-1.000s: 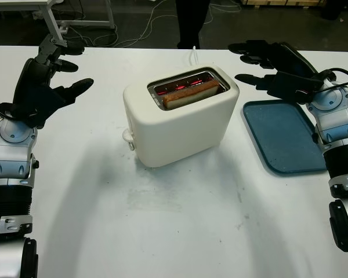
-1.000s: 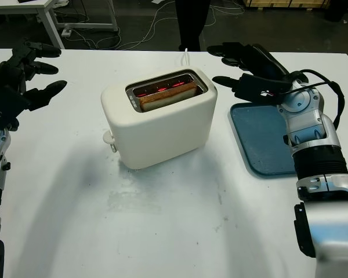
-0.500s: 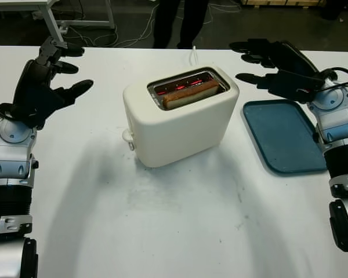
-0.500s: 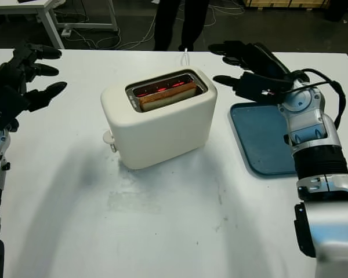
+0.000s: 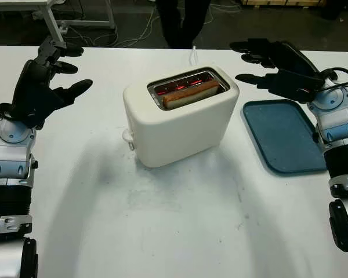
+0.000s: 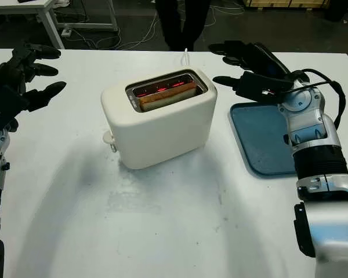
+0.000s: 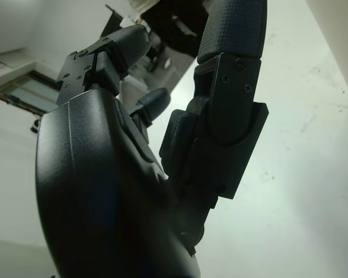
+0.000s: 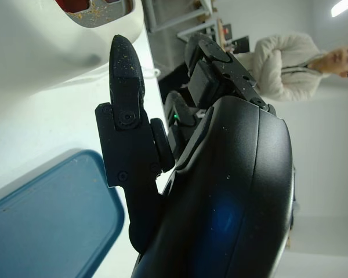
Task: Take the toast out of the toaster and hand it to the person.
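Your left hand (image 5: 43, 81) hangs open over the table's (image 5: 180, 231) left side, well apart from the toaster (image 5: 180, 119), holding nothing. Your right hand (image 5: 275, 72) is open too, raised above the far end of the blue tray (image 5: 287, 142), just right of the toaster and not touching it. From the left eye you see the cream toaster standing mid-table, turned at an angle, its lever knob on the near left end. Its slots glow red, and one slice of toast (image 5: 191, 94), golden brown with a darker crust edge, sits in the nearer slot with its top edge poking just above the rim. A white cord runs off the table's far edge behind it, where a person's dark trouser legs (image 5: 182, 20) stand.

Look to the right eye and you get the same layout, with more of the right arm's cable and the tray's left rim.

Turn to the left wrist view: the black shell and fingers (image 7: 232, 35) against bare white tabletop and the room beyond.

Only the right wrist view gives you the person's upper body (image 8: 290, 55), in a pale top with arms folded, beyond the fingers (image 8: 124, 69). It also catches a corner of the toaster's rim and the tray below the hand.
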Motion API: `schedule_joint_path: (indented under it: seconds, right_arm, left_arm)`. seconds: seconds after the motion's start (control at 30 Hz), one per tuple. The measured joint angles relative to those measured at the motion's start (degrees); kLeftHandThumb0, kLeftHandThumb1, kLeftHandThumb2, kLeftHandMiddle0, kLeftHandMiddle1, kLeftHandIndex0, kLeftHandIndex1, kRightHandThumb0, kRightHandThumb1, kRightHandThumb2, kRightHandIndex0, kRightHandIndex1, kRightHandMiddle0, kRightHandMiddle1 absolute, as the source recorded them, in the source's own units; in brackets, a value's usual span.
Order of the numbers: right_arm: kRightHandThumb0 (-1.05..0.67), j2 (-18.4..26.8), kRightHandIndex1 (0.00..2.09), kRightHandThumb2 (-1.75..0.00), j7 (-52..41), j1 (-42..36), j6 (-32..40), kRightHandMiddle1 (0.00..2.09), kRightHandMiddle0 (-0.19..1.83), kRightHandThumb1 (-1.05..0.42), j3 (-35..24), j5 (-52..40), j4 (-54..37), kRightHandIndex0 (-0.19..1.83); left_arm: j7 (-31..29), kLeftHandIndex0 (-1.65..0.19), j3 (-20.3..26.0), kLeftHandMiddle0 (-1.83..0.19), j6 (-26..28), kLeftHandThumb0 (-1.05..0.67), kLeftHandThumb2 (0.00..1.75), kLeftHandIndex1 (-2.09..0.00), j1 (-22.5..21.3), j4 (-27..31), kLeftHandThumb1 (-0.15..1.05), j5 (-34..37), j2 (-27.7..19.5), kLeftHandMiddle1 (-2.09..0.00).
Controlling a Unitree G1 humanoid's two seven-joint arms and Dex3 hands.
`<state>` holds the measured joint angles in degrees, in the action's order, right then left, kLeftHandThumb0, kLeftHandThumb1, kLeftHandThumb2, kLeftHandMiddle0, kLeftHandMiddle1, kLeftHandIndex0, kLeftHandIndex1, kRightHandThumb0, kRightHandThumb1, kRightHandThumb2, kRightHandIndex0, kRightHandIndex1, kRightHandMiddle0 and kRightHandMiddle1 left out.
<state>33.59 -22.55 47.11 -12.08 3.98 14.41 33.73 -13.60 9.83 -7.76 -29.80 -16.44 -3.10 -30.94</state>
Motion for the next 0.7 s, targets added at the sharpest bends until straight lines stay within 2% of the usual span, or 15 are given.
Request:
schedule_joint_path:
  seconds: [0.7]
  right_arm:
    - [-0.47,-0.1,0.0,-0.19,0.2,0.0,0.1,0.0,0.45,-0.92,0.0,-0.2,0.3,0.48]
  left_arm:
    - [0.1,0.0,0.0,0.0,0.0,-0.99,0.18,-1.16,0.0,-0.2,0.92,0.0,0.0,-1.28]
